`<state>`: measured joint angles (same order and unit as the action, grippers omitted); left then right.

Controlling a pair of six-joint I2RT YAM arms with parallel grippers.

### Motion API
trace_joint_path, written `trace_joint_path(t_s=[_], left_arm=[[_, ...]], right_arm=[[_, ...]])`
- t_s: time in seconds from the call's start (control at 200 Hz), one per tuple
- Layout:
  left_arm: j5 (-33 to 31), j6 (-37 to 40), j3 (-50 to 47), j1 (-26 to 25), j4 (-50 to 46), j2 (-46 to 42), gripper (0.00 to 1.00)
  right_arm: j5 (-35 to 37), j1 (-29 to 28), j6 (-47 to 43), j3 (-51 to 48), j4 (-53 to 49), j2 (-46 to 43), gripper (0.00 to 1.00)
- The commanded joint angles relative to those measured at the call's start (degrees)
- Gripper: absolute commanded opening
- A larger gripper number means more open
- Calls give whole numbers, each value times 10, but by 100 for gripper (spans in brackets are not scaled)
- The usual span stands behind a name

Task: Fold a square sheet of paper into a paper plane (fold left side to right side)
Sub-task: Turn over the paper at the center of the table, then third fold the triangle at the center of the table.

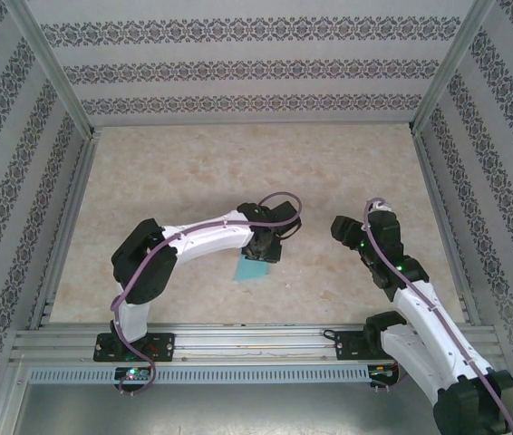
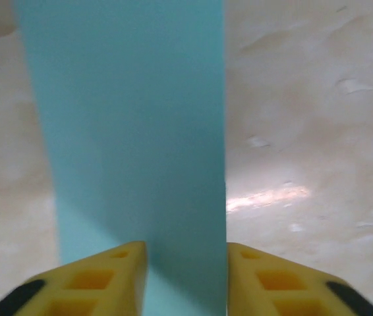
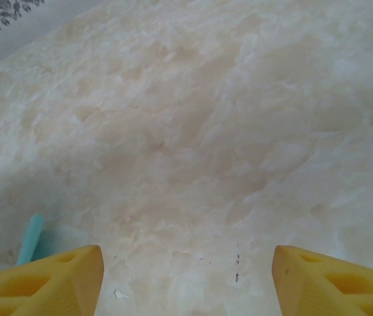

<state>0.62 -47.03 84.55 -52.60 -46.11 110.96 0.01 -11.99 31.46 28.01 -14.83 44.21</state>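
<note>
Paper (image 2: 134, 118) is lying flat on the bench (image 3: 206, 131) directly under the left pincer (image 2: 186, 250). From that wrist it is showing as a long narrow band and not as a square, so I am judging that the side-to-side fold is done. Whether a pointed nose or wings are formed I cannot tell. The far end is running out of the wrist view, and from above the left arm (image 1: 202, 240) is covering most of the paper, leaving a small turquoise patch poking out on the near side of the left pincer. What is remaining is likely the nose and wing folds, though that is a guess.

The paper's long axis is running straight ahead of the left pincer, in line with its reach; which end is the nose is not showing.

The left pincer is standing partly open, its left jaw over the paper and its right jaw at the paper's right edge, without pinching it. The right pincer (image 3: 186, 250) is gaping wide over bare bench, well to the right of the left pincer, holding nothing.
</note>
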Motion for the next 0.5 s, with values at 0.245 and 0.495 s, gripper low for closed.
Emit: trace_joint_path(t_s=[0.245,0.495], left_arm=[[181,13,-101,80,229,-105,51],[231,43,-226,173,316,-211,46]], right_arm=[[-161,10,19,46,0,71,63],[-223,-68,89,60,50,179,41]])
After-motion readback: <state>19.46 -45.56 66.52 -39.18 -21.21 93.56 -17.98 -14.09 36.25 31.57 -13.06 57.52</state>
